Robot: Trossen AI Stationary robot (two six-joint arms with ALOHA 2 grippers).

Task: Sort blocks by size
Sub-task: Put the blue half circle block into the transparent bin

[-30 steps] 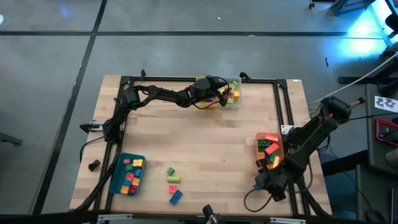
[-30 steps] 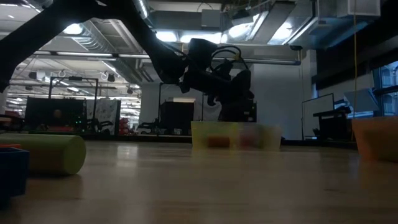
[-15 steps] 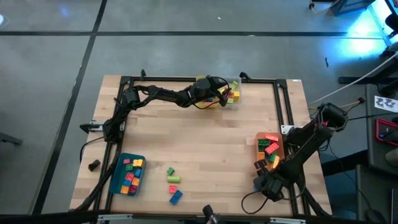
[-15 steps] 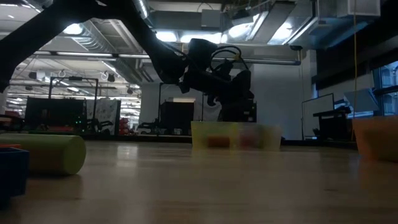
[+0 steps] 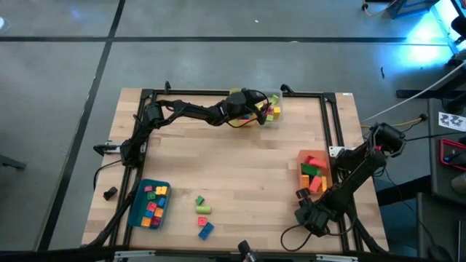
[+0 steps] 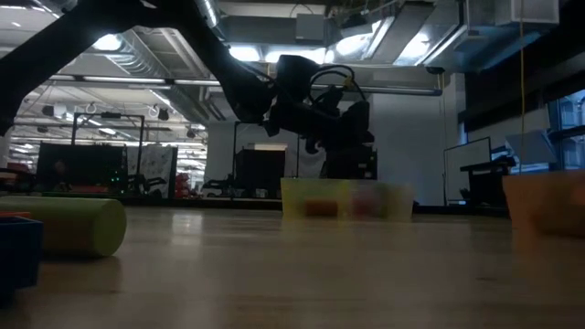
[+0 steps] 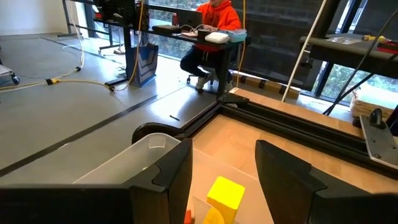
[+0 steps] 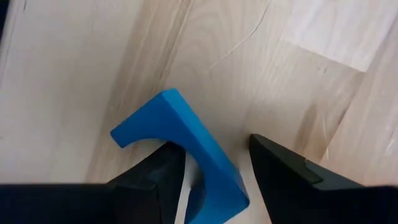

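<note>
Progress: most blocks binned | left: three blocks [image 5: 202, 217] loose, lower centre desk [image 5: 247, 175] | right gripper [image 8: 214, 171] part open around blue block [image 8: 186, 146], lower right | left gripper [image 7: 221, 171] apart above clear bin [image 5: 268, 110], top centre

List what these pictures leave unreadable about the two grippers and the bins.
- Right gripper: the right wrist view shows a blue piece between its fingers, but the picture's bottom edge cuts off the contact, so a grip is unconfirmed.
- Same piece in the high view: hidden under the right arm.
- Left gripper: jaws apart over the clear bin; the bin's contents are mostly blocked by the fingers.
- Orange bin: the low view blurs it; contents unseen there.
</note>
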